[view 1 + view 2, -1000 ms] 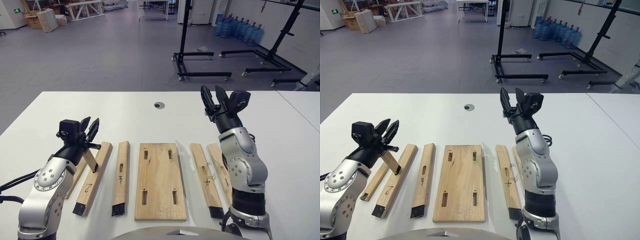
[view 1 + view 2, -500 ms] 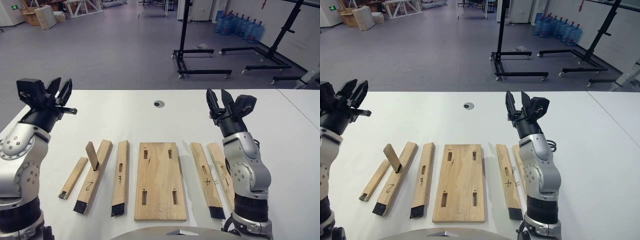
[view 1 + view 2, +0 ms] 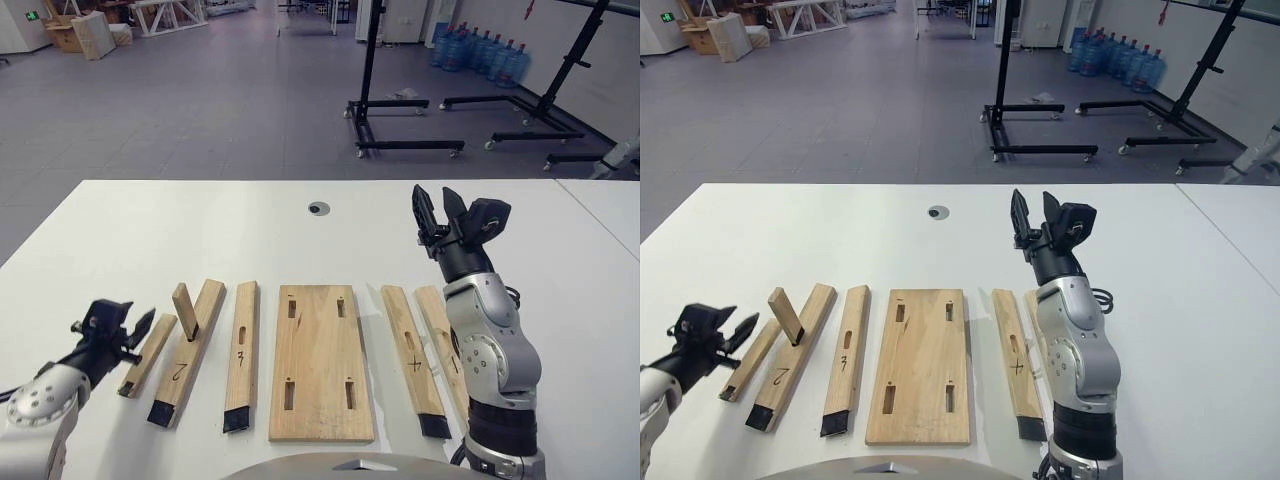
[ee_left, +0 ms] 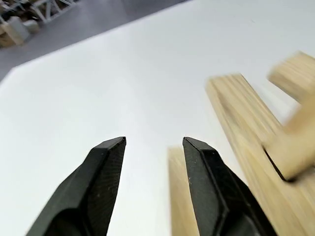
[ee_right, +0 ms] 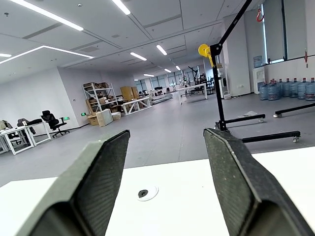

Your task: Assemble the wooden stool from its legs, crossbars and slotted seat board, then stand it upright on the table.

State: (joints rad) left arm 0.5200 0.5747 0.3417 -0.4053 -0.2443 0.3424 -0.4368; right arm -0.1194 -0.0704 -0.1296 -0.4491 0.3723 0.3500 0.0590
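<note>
The slotted seat board (image 3: 320, 362) lies flat mid-table. To its left lie leg "3" (image 3: 240, 352) and leg "2" (image 3: 192, 350), with a short crossbar (image 3: 184, 309) standing tilted in the slot of leg "2". A second short crossbar (image 3: 146, 352) lies flat at the far left. Two more legs (image 3: 410, 355) lie right of the board. My left gripper (image 3: 125, 326) is open, low over the table just left of the flat crossbar (image 4: 179, 196). My right gripper (image 3: 446, 205) is open, held up above the right legs and pointing forward and slightly up, with nothing between its fingers.
A round cable hole (image 3: 319, 209) sits in the white table (image 3: 250, 240) behind the board. Black metal stands (image 3: 400, 110) and water bottles are on the floor far beyond the table. The table's back and left parts are bare.
My left arm, by the standing crossbar a second ago, swung up and left, then dropped low beside the flat crossbar. The crossbar stays standing in the slot. The right arm barely moved.
</note>
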